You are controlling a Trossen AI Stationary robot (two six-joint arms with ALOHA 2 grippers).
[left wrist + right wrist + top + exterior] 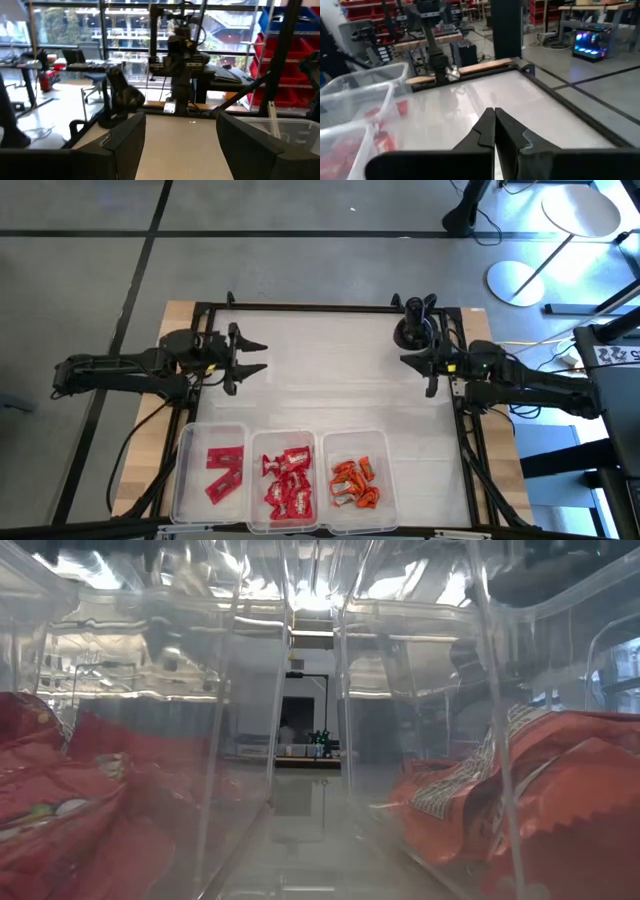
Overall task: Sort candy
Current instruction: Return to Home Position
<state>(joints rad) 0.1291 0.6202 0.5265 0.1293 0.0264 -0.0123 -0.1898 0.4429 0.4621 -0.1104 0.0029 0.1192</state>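
Fingers (pixel 125 145) spread wide, the left gripper (pixel 262 358) hovers over the white table's (pixel 330 370) left side; the right gripper (pixel 405 360), pressed together, opposite — 3 clear plastic bins (pixel 285 432) hold flat red bars (pixel 225 473), white-marked red packets (pixel 287 483), small orange pieces (pixel 355 483)

Middle of the table (pixel 330 385) lay open between the left gripper (pixel 180 122), fingers spread, and the right gripper (pixel 494 114), fingers pressed together. Three clear bins (pixel 285 442), side by side, blocked the near edge. A black mount (pixel 412 328) stood far right, just beside the right gripper. A black frame (pixel 300 307) ringed the edges.
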